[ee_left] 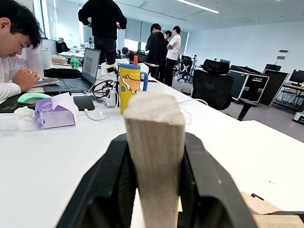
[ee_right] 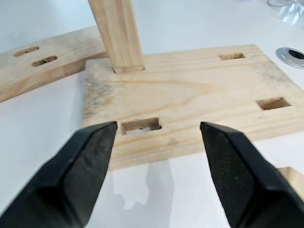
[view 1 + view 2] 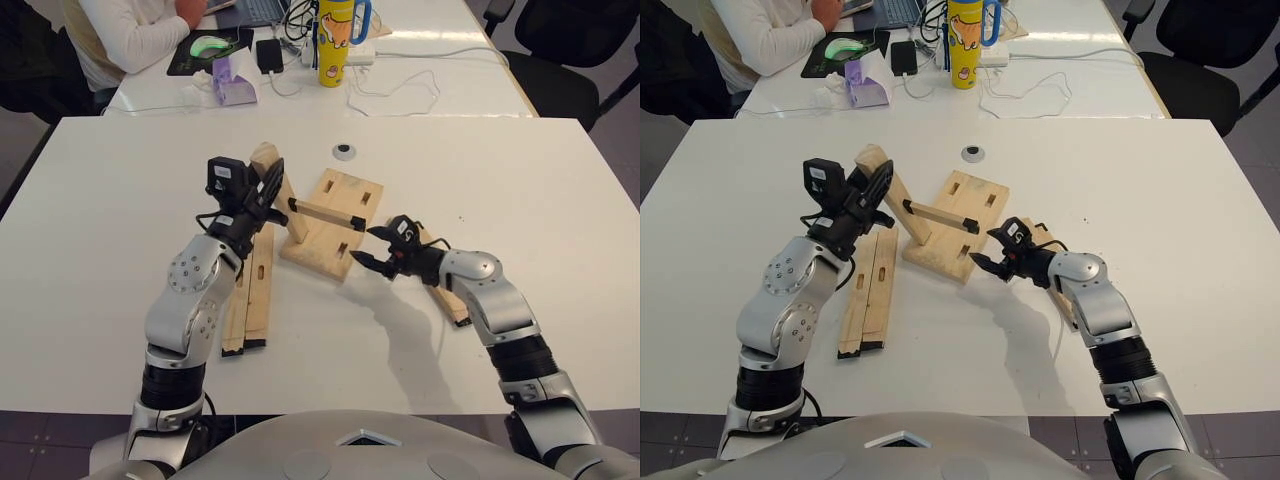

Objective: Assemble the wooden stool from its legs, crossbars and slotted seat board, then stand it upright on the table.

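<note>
While the left gripper [image 3: 262,192] is clamping its fingers on the tilted leg [image 3: 272,162], whose foot is sitting in the seat board [image 3: 345,192] at its left corner, the right gripper [image 3: 365,246] is hovering with fingers spread wide, holding nothing. It is facing the board's near edge on the counter [image 3: 520,200]. The empty slot [image 2: 141,125] is lying straight ahead between those fingers. The crossbar [image 3: 325,213] is running rightward from the leg, so its free end probably suits the nearer right arm.
</note>
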